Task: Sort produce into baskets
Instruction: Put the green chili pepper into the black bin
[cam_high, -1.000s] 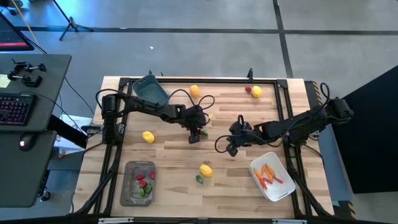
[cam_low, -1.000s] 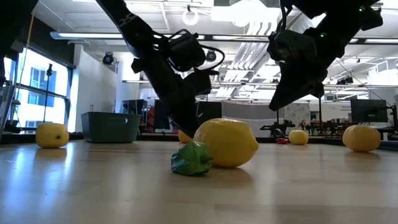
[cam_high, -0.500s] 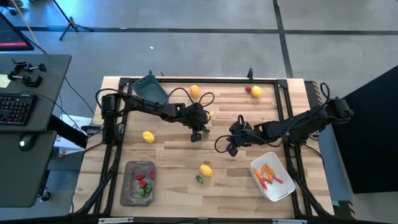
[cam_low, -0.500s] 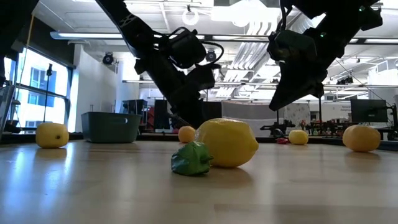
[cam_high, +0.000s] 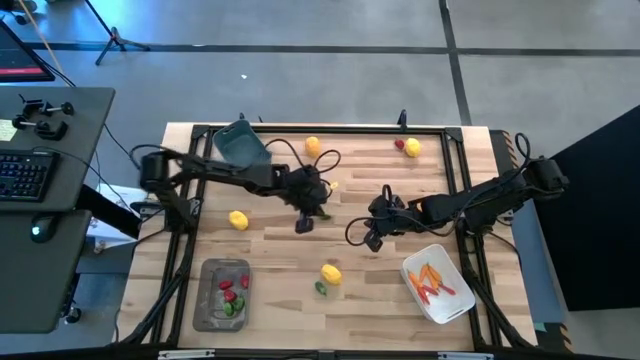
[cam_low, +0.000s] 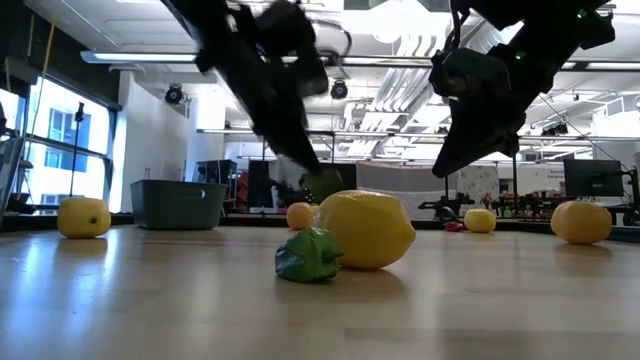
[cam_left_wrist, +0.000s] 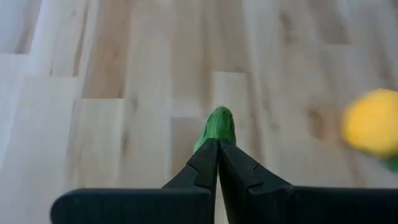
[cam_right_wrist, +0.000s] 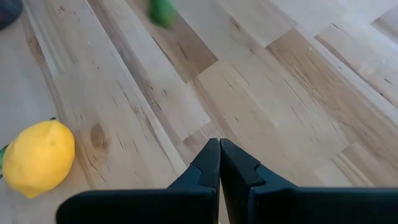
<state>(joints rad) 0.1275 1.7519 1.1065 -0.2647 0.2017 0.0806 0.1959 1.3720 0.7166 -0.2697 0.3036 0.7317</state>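
My left gripper is over the middle of the table, shut on a small green produce piece, which the low view shows lifted off the wood. My right gripper hangs shut and empty right of centre. A lemon and a green piece lie toward the near edge. The blue-grey tub stands at the far left. The grey tray at the near left holds red and green pieces. The white tub at the near right holds orange sticks. My left gripper pinches the green piece between its two fingertips, by the end nearest the fingers; the rest sticks out beyond them. The fingers slant down from above. The piece is lifted clear of the table.
Another lemon lies at the left. An orange round lies at the far edge, and a lemon with a red piece lies at the far right. A black frame rims the table.
My left gripper has risen from the table with the green piece, which is now lifted clear, and has gone a little toward the table's left and near edges. My right gripper has kept still.
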